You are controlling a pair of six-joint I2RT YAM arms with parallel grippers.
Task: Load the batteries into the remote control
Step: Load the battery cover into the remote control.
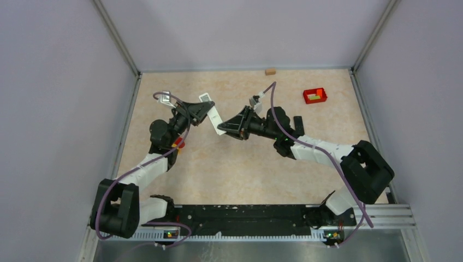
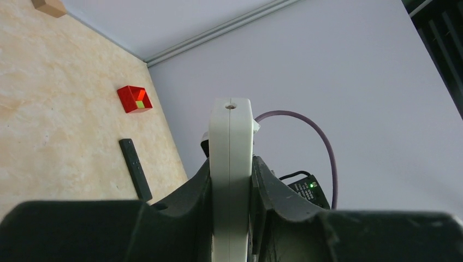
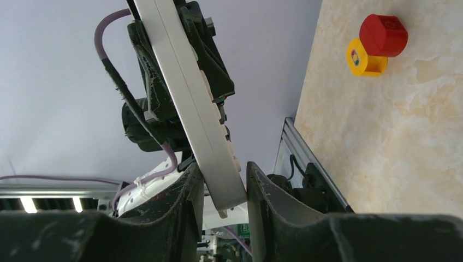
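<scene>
Above mid-table, the remote control runs eleven to five o'clock. The left gripper clamps its far half, and the right gripper straddles the five-o'clock end, pinch unclear.

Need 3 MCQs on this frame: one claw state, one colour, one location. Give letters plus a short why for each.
1. The left claw is: A open and empty; B shut on the remote; C out of view.
2. That remote is: A black; B white; C blue.
3. The red tray sits: A at the far right of the table; B in the near left corner; C dead centre.

Answers:
1 B, its fingers press on both sides of the remote in the left wrist view.
2 B, the held casing is plain white.
3 A, the top view shows it far back on the right.
</scene>
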